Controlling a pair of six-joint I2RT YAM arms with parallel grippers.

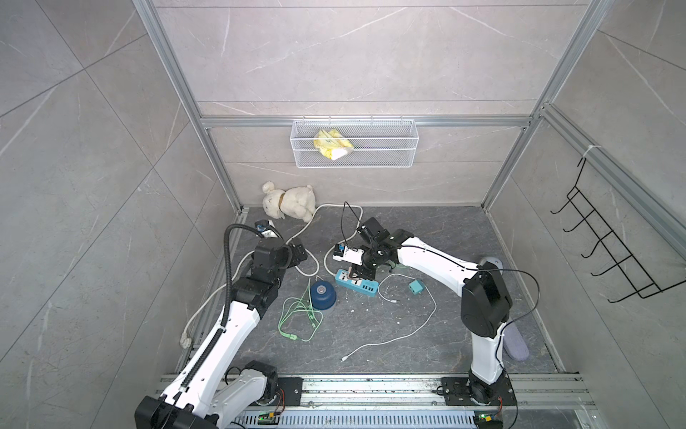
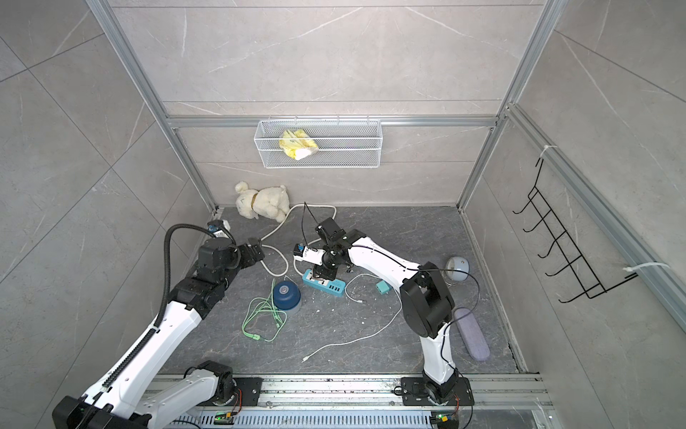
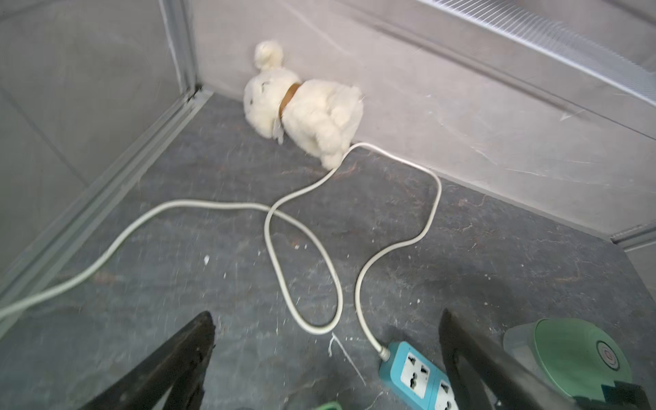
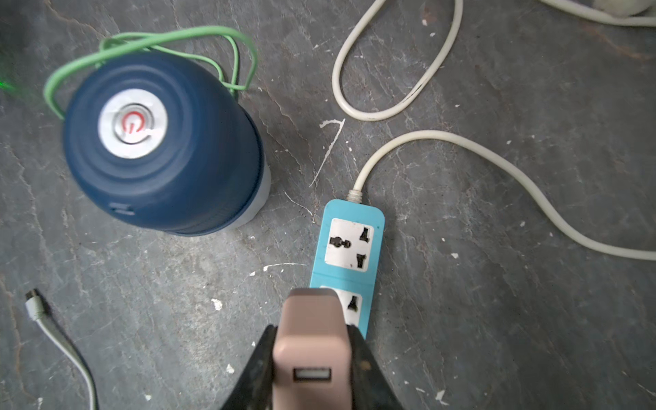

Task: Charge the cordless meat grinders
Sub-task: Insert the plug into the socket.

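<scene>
The navy grinder [image 1: 323,295] stands upright near the middle of the bench [image 1: 445,353], just beside the cord end of the strip [image 1: 358,284]. It is a ribbed navy dome on a clear base. A round silver button with a red power mark sits on top, and a small slot shows low on its side in the right wrist view [image 4: 163,142]. That slot is probably the charging port, so it likely has to stay reachable.

The mint grinder [image 3: 582,358] shows only in the left wrist view, close to the strip. It has a mint dome, a clear base and a round button, and it seems to stand upright. In both top views the right arm hides it.

A green cable [image 1: 297,315] lies in loose loops against the navy grinder.

The right jaws are clenched on a pinkish adapter [image 4: 309,340], held directly over the second socket of the strip. Its USB port faces up, so the prongs presumably point down for insertion.

The left jaws are spread wide and empty above the strip's white cord [image 3: 301,248], clear of the working area.

A white USB cable [image 1: 408,330] and a teal adapter [image 1: 416,286] lie loose on the far side of the strip from the navy grinder.
</scene>
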